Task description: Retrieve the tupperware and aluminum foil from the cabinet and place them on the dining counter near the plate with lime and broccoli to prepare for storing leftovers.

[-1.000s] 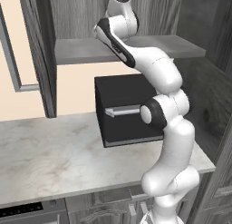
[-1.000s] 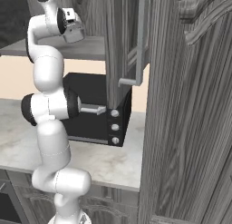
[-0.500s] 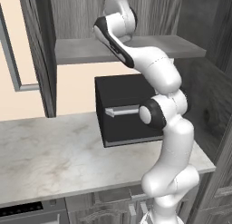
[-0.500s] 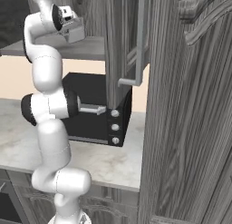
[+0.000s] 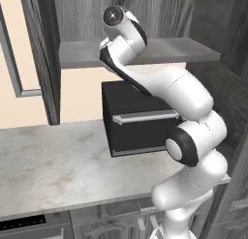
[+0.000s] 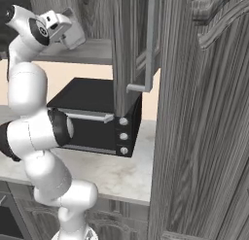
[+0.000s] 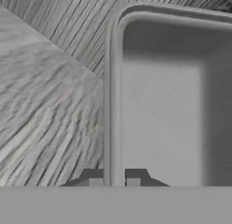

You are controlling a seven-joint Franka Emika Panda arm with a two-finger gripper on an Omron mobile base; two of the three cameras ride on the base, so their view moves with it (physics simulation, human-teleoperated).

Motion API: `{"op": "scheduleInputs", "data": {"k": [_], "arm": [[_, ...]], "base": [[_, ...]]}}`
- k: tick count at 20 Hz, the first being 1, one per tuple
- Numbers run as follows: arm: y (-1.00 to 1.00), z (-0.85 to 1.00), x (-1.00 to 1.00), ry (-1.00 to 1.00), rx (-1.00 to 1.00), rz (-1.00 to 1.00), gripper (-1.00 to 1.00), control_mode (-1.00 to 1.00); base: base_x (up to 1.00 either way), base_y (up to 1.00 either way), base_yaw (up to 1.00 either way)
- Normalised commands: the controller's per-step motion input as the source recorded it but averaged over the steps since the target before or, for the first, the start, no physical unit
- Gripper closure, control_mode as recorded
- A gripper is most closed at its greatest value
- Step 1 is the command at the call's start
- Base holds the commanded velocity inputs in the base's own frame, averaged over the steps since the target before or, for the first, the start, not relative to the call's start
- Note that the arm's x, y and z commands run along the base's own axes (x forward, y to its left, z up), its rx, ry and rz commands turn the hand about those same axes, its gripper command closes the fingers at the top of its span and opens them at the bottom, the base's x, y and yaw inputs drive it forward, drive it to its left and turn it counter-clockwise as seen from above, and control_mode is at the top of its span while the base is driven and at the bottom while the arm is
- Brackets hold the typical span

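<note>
Gripper (image 7: 111,182) up at cabinet shelf (image 5: 164,49), fingers straddling tupperware (image 7: 163,105) left wall; tub spans 12 to 3 o'clock in hand view. Grip apparently closed on rim. Advice: lift straight, clear shelf edge, avoid door (image 6: 133,44), oven (image 6: 97,117). Foil unseen.

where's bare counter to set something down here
The marble counter lies bare left of the black toaster oven, out to the open cabinet door. A narrower strip runs in front of the oven. The cabinet shelf is crowded by the arm.
</note>
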Motion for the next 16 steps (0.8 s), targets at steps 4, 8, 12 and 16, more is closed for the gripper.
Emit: {"op": "scheduleInputs", "data": {"k": [4, 8, 12, 16], "arm": [[-0.11, -0.03, -1.0, -0.06, -0.01, -0.06, 1.0, -1.0], [-0.1, 0.13, -1.0, 0.01, 0.0, -0.01, 1.0, -1.0], [-0.01, 0.32, -1.0, 0.15, 0.0, 0.0, 1.0, -1.0], [-0.08, 0.15, -1.0, 0.19, 0.0, 0.0, 1.0, -1.0]], "base": [[0.0, 0.0, 0.0], [0.0, 0.0, 0.0], [0.0, 0.0, 0.0], [0.0, 0.0, 0.0]]}}
